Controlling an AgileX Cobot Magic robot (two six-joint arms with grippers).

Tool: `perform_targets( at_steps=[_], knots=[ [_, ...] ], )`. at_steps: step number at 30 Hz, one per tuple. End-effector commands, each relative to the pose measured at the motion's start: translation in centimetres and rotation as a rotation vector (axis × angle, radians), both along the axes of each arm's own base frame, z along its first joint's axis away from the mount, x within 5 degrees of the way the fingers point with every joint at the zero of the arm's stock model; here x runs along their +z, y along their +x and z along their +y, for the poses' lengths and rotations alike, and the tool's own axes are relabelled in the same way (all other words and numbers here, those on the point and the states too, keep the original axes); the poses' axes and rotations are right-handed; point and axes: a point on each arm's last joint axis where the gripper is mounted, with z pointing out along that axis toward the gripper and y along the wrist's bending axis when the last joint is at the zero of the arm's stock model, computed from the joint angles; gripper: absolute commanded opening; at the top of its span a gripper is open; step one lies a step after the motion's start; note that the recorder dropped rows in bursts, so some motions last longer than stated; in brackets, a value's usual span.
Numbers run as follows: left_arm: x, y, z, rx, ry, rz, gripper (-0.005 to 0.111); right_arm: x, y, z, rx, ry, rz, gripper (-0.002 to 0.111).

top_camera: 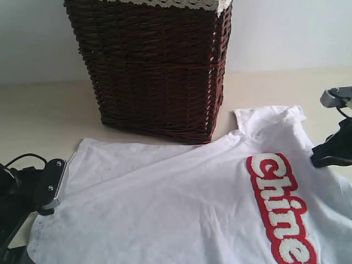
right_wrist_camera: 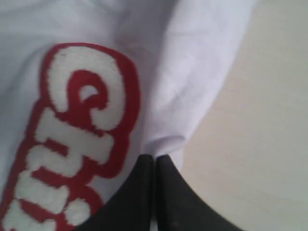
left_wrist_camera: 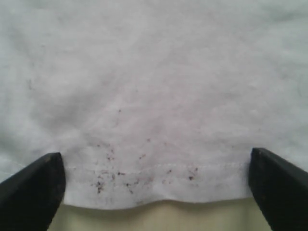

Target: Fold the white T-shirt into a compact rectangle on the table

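White T-shirt (top_camera: 181,203): laid spread out on the counter (top_camera: 44,115), just in front of the basket, with one short sleeve (top_camera: 269,118) pointed toward the wall.
Lettering (top_camera: 280,209): fuzzy white letters outlined in red are seen on the right part of the shirt; "Chine" can be read.
Left tool (left_wrist_camera: 155,168): the fingers are held wide apart, one at each side of the hem, and nothing is gripped.
Hem (left_wrist_camera: 144,192): a stitched edge dotted with small dark specks, with bare counter seen just past it.
Right tool (right_wrist_camera: 155,159): the fingers are pressed together on a puckered fold at the shirt's edge, just beside the lettering.
Basket (top_camera: 154,71): dark brown wicker, stood upright and edged with white lace trim (top_camera: 176,4).
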Motion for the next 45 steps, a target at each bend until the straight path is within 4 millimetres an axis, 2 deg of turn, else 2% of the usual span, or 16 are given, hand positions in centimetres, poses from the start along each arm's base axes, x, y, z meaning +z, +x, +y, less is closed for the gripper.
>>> perform_targets(
  at_steps=[1,6,11,13,21,27,33,36,41,43,45],
  knots=[
    [-1.2,-0.9,0.2,-0.007,0.021,0.079,0.100,1.7,-0.9,2.4,0.144,0.034,-0.001,0.000],
    [-1.2,-0.9,0.2,-0.007,0.021,0.079,0.100,1.4,-1.7,5.4,0.326,-0.050,0.050,0.000],
    [-1.2,-0.9,0.2,-0.007,0.021,0.079,0.100,1.2,-2.3,7.9,0.426,-0.090,0.072,0.000],
    [-1.2,-0.9,0.2,-0.007,0.021,0.079,0.100,1.2,-2.5,8.5,0.448,-0.091,0.072,0.004],
    [-1.2,-0.9,0.2,-0.007,0.021,0.079,0.100,1.5,-1.9,8.5,0.421,-0.134,0.006,0.045],
    [-1.2,-0.9,0.2,-0.007,0.021,0.079,0.100,5.3,-1.4,7.3,0.270,-0.260,-0.201,0.047],
    [-1.2,-0.9,0.2,-0.007,0.021,0.079,0.100,6.3,-1.1,6.3,0.184,-0.345,-0.267,0.047],
    [-1.2,-0.9,0.2,-0.007,0.021,0.079,0.100,5.8,-0.3,4.8,0.095,-0.355,-0.277,0.047],
    [-1.2,-0.9,0.2,-0.007,0.021,0.079,0.100,3.3,0.2,-0.7,-0.104,-0.356,-0.146,0.046],
    [-1.2,-0.9,0.2,-0.007,0.021,0.079,0.100,2.2,0.5,-2.1,-0.201,-0.309,-0.119,0.041],
    [-1.2,-0.9,0.2,-0.007,0.021,0.079,0.100,1.2,0.9,-2.9,-0.208,-0.305,-0.130,0.032]
  ],
)
